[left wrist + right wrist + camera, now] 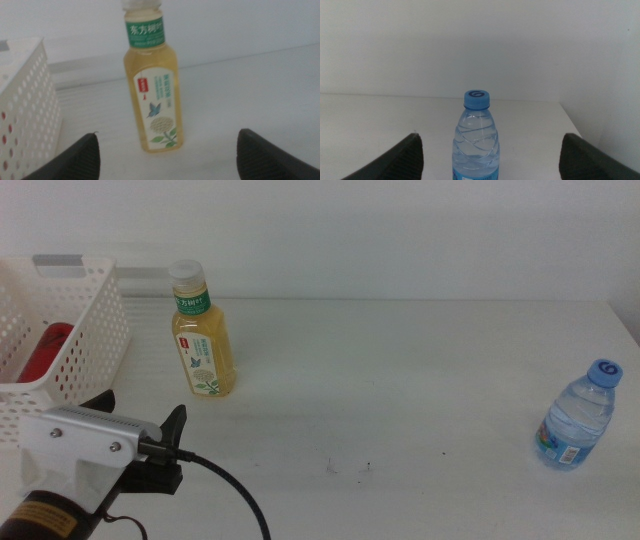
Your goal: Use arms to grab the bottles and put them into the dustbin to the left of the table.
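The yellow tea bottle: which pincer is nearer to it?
Left. The left pincer is open just before the yellow tea bottle; the right pincer faces the water bottle across the table.

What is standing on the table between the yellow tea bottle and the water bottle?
Nothing: in the middle view only bare table separates the yellow tea bottle and the water bottle.

A red can [40,352] shows plainly inside the perforated dustbin [85,330], itself cut off beside the tea bottle [203,332], whose label print is illegible.
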Tool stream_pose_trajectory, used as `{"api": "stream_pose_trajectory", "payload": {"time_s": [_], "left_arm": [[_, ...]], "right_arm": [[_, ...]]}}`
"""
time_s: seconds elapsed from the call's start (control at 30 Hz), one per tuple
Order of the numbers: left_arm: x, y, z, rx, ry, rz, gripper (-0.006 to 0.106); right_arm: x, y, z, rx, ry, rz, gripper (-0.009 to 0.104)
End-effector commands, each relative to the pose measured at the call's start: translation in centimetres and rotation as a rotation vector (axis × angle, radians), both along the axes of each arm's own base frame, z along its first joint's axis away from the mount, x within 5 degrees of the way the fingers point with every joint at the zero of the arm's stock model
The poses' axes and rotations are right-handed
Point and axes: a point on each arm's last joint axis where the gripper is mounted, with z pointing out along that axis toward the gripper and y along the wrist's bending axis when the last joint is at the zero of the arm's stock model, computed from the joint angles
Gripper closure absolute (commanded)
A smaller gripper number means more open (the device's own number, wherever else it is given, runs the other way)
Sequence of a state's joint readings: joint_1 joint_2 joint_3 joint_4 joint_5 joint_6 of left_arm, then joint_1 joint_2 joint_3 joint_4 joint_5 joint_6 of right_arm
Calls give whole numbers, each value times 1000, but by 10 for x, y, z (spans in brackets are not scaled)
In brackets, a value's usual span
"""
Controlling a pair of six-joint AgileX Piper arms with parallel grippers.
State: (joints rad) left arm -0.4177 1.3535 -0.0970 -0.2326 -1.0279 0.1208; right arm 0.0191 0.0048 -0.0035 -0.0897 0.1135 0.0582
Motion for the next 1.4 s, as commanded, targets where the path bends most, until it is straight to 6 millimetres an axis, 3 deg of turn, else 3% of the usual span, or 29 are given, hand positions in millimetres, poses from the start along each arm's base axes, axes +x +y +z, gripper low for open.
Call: {"api": "stream_pose_trajectory", "payload": {"time_s": [0.0,0.2,0.53,1.0,1.37], "left_arm": [[3,2,-5,-25,-6,44,7],[16,-1,-20,-56,10,77,7],[60,-20,-38,-61,38,75,7],[112,-17,-31,-56,40,2,7],[136,-22,-37,-53,48,20,7]], "right_arm": [[0,0,-1,-11,-6,1,2],[0,0,-1,-11,-6,1,2],[0,0,-1,-11,-6,1,2],[0,0,-1,-11,-6,1,2],[0,0,-1,-11,-6,1,2]]}}
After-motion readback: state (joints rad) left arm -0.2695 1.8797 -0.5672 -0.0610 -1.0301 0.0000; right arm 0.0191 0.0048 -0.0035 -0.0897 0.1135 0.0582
